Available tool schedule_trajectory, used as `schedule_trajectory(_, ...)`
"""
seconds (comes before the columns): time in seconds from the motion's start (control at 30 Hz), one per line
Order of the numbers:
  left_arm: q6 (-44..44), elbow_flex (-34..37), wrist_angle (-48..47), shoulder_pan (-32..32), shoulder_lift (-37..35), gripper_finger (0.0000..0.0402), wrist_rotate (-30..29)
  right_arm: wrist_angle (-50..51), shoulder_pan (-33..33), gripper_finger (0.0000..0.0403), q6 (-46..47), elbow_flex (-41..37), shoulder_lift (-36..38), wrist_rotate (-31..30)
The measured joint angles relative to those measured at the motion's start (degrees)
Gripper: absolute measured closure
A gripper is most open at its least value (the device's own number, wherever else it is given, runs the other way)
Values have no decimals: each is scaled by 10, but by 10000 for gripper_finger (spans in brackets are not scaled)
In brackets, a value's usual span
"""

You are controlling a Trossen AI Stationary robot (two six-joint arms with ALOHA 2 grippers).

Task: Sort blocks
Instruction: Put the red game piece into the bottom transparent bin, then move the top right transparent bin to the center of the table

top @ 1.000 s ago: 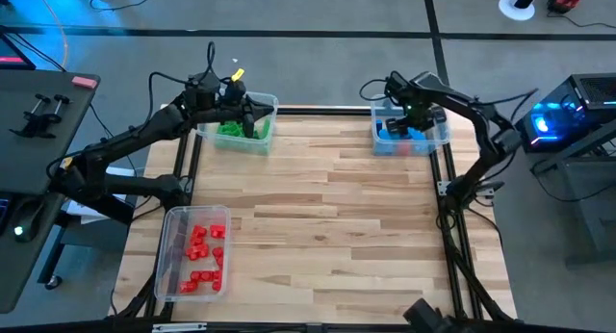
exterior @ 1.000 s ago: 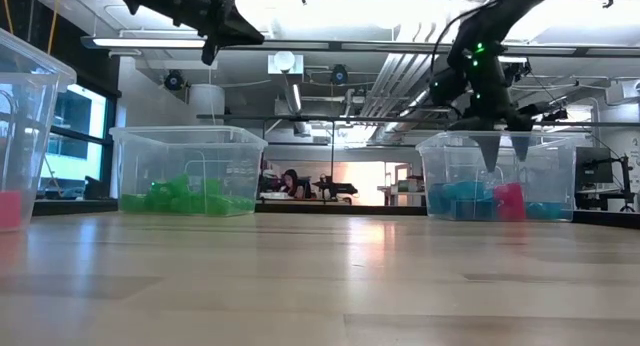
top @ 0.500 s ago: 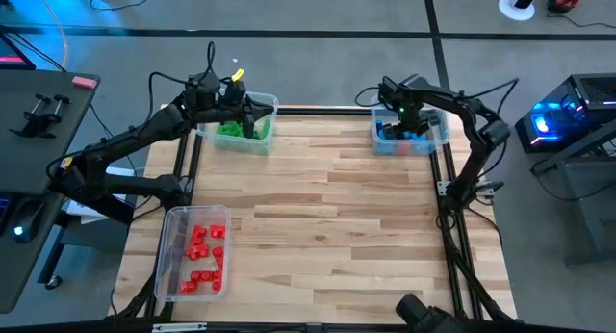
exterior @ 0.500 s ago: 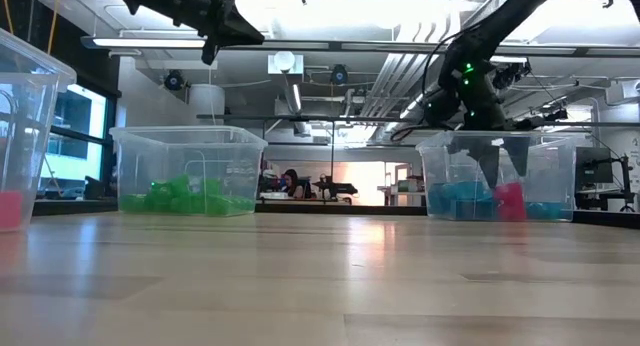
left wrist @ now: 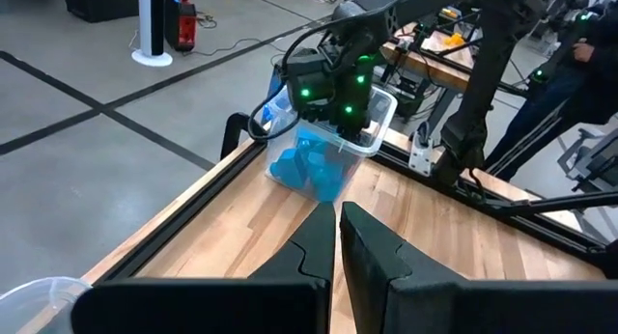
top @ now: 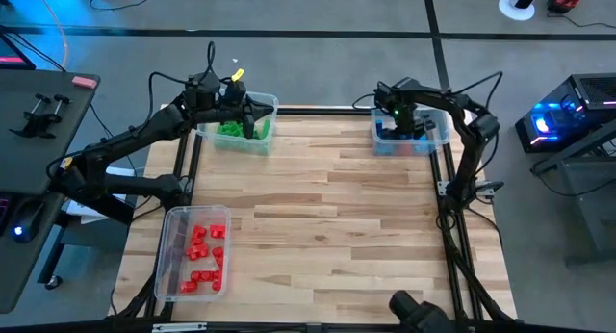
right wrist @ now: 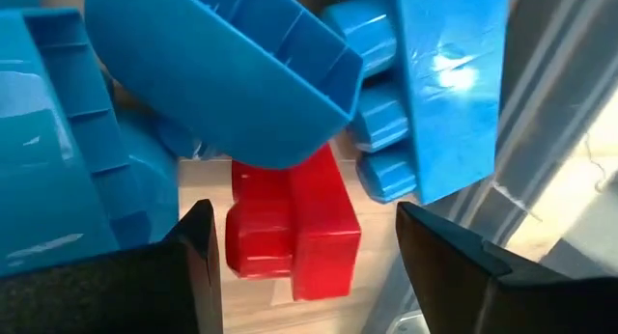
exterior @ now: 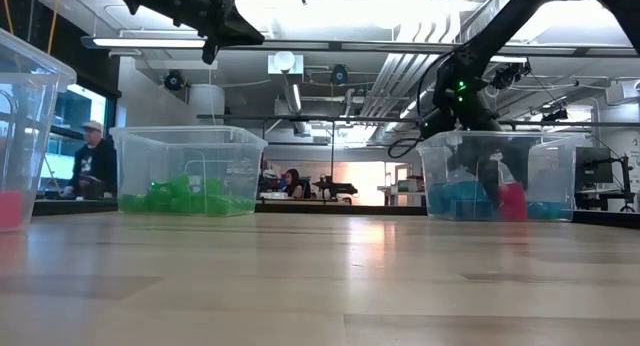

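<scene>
Overhead, ceiling pipes — below, pale wooden table.

LEFT ARM: reaches toward 2 o'clock at the table's far-left corner, held high | left gripper: fingers pressed together, nothing between them | RIGHT ARM: bent over the far-right corner, wrist pitched down | right gripper: fingers spread wide, lowered, gripping nothing
</scene>
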State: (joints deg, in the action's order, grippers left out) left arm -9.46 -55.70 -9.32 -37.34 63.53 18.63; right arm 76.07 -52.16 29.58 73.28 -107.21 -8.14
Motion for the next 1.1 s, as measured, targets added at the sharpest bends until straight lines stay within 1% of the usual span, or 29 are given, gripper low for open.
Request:
schedule_trajectory(0.23,7,0,0,0,0,393,0,-6,0,208,0,0,-17,3)
schedule_trajectory(0.33,7,0,0,0,0,393,0,-7,0,223,0,0,-16,3)
schedule_trajectory(0.43,7,0,0,0,0,393,0,-7,0,257,0,0,-16,3)
schedule_trajectory(0.67,7,0,0,0,0,393,0,-5,0,368,-12,0,-16,2)
schedule_trajectory(0.73,7,0,1,0,0,393,0,-4,0,391,-15,0,-16,2)
schedule_trajectory(0.93,7,0,2,0,0,393,0,20,0,399,-31,-1,-9,-4)
schedule_trajectory(1.1,7,0,2,0,0,393,0,28,0,403,-42,-1,21,-8)
